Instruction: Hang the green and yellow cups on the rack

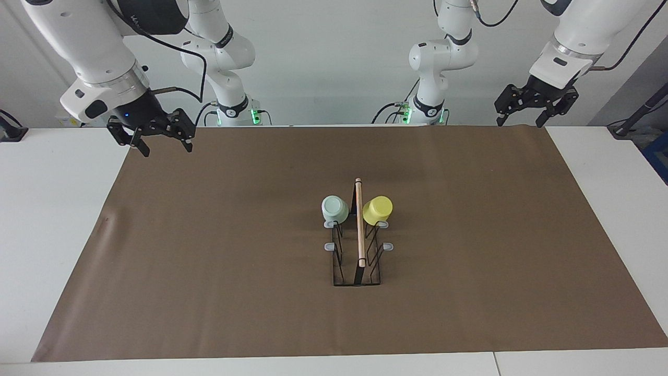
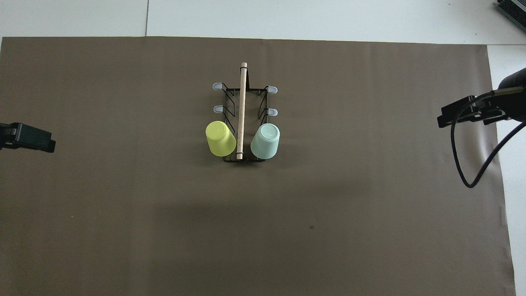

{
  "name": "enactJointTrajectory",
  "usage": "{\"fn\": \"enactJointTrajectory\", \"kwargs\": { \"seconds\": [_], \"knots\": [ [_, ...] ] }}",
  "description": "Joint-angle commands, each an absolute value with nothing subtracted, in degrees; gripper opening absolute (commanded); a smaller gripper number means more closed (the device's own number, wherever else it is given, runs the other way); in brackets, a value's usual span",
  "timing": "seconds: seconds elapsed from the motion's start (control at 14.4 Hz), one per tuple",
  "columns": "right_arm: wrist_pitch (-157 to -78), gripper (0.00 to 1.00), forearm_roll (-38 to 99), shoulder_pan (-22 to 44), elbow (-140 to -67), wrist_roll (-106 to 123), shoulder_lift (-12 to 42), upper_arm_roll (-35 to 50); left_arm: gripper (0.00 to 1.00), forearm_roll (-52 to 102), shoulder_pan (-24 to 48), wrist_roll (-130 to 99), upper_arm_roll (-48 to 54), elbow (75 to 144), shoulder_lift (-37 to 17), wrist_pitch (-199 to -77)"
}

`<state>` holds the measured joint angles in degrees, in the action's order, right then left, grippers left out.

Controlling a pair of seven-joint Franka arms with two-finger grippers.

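Table (image 1: 62,209) with the brown paper mat (image 1: 209,261) is taking up most of both views; the two Franka arms are hanging at its robot-side corners.

Right gripper (image 1: 162,145) is hovering over the mat's corner at the right arm's end, fingers spread, gripping nothing. In the overhead view it is showing with its cable. Left gripper (image 1: 520,123) is hovering over the mat's edge at the left arm's end, fingers also spread and empty; overhead tip (image 2: 39,142). Both arms look to be waiting.

Rack (image 1: 357,261) is sitting mid-mat, well apart from both grippers and roughly between them, wooden rod (image 1: 359,224) running along its top.

Cups are both sitting mouth-down on the pair of prongs at the rack's robot-side end, one on each side of the rod:
- mint green cup (image 1: 334,209) on the side toward the right gripper, also (image 2: 265,141)
- yellow cup (image 1: 377,210) on the side toward the left gripper, also (image 2: 220,138)

Neither gripper is touching a cup. The other four grey-tipped prongs (image 1: 330,246) are standing bare.

Judgement on progress: both hangs look done, nothing left on the mat to pick. Cups are tilting outward a bit, but look seated. Task appears complete, arms parked clear of the rack.
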<state>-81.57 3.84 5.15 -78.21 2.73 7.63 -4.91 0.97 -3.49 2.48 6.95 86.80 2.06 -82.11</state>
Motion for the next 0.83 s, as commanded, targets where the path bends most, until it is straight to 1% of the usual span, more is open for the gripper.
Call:
{"fn": "enactJointTrajectory", "kwargs": {
  "seconds": [0.0, 0.07, 0.28, 0.35, 0.56, 0.76],
  "knots": [
    [-75.59, 1.00, 3.87, 5.27, -74.96, 2.46, 8.53, -4.83, 1.00, 2.73, -4.66, 1.05, 7.74, 86.40, 1.85, -82.09],
    [-76.63, 1.00, 3.87, 5.36, -77.84, 2.63, 8.00, -4.92, 1.00, 2.72, -4.66, 1.14, 7.73, 86.66, 2.02, -81.83],
    [-78.31, 1.00, 3.78, 5.36, -78.22, 2.64, 7.03, -4.83, 1.00, 2.46, -4.66, 2.19, 7.65, 86.66, 1.93, -82.00],
    [-79.27, 1.00, 3.95, 5.19, -79.35, 2.90, 6.51, -5.01, 1.00, 2.46, -4.66, 2.72, 7.65, 86.75, 1.93, -81.91],
    [-88.31, 1.00, 4.57, 4.14, -89.71, 5.89, 1.86, -6.06, 1.00, 2.46, -4.66, 2.72, 7.65, 87.45, 2.11, -82.26],
    [-88.33, 1.00, 4.75, 4.04, -90.00, 5.80, 1.15, -6.50, 1.00, 2.46, -4.40, 2.72, 7.65, 87.36, 2.11, -82.09]
  ]
}}
